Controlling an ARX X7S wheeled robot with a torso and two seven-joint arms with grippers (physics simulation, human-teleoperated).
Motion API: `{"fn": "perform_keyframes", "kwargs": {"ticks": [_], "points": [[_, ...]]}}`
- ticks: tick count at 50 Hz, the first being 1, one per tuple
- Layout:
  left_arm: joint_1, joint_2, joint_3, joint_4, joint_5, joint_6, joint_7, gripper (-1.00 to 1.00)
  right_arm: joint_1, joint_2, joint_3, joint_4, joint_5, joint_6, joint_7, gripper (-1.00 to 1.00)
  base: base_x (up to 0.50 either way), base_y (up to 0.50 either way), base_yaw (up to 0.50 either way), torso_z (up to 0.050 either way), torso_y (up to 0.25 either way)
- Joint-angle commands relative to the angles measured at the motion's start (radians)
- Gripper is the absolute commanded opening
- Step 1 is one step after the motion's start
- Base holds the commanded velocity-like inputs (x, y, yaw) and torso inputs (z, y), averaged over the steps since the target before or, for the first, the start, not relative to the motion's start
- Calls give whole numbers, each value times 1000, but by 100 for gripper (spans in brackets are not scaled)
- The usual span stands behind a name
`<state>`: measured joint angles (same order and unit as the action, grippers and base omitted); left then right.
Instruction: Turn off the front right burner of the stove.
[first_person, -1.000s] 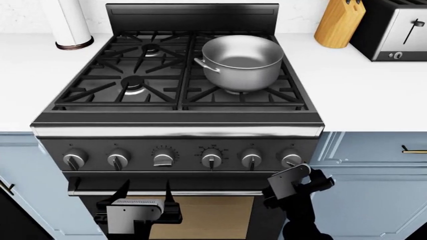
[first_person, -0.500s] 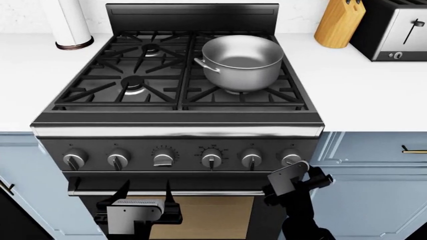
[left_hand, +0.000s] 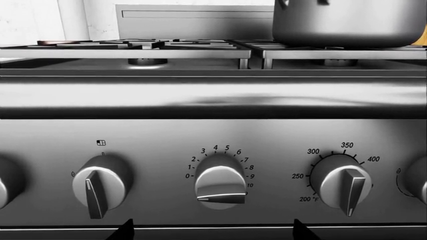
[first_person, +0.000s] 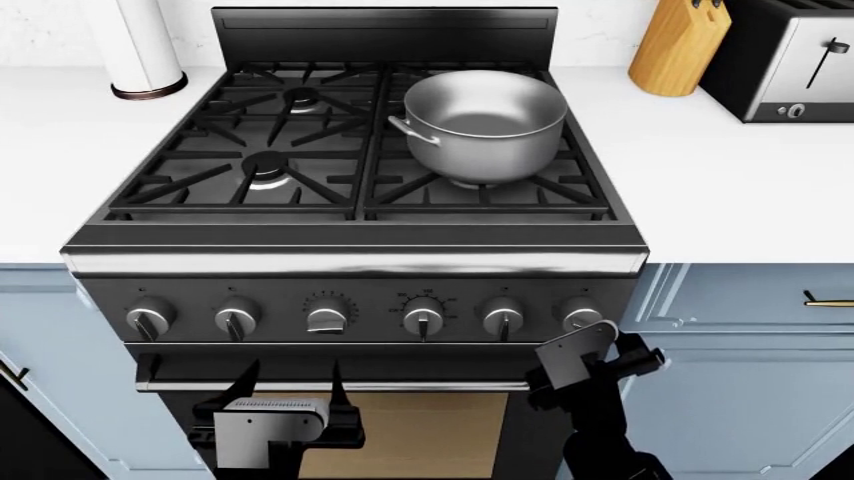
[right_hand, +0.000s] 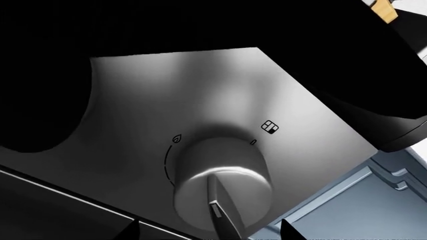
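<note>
Standing on the stove (first_person: 360, 262): empty pot (first_person: 486, 123).

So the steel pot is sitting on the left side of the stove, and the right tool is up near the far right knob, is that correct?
Not quite. The steel pot sits on the right side of the stove, over its right burners, as the head view shows. The rest holds: the right tool is up near the far right knob.
</note>
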<state>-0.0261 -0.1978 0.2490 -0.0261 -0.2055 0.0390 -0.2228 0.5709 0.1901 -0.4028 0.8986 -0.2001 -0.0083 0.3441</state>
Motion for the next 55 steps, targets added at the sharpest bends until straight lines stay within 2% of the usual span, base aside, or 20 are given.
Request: {"fn": "perform_keyframes", "kwargs": {"ticks": [1, 2, 10, 14, 35, 55], "points": [[1, -5, 7, 10, -4, -7, -7, 100, 10, -4, 0, 30, 11, -16, -3, 100, 0, 0, 0, 0, 0], [1, -6, 7, 10, -5, -7, -7, 100, 10, -3, 0, 24, 11, -11, -4, -100, 0, 0, 0, 0, 0], [-3, -7, 9, 6, -9, -3, -10, 100, -4, 7, -1, -30, 8, 29, -7, -100, 0, 0, 0, 0, 0], [-5, -7, 10, -5, -11, 7, -8, 100, -39, 23, 1, -137, 4, 93, -17, -100, 0, 0, 0, 0, 0], [-9, -16, 18, 7, -18, 0, -20, 100, -30, 15, 43, -140, 65, 73, -21, -100, -1, 0, 0, 0, 0], [-7, -22, 28, 4, -21, 5, -27, 100, -97, -38, 278, -329, 424, 21, -140, -100, -3, 0, -1, 0, 1]]}}
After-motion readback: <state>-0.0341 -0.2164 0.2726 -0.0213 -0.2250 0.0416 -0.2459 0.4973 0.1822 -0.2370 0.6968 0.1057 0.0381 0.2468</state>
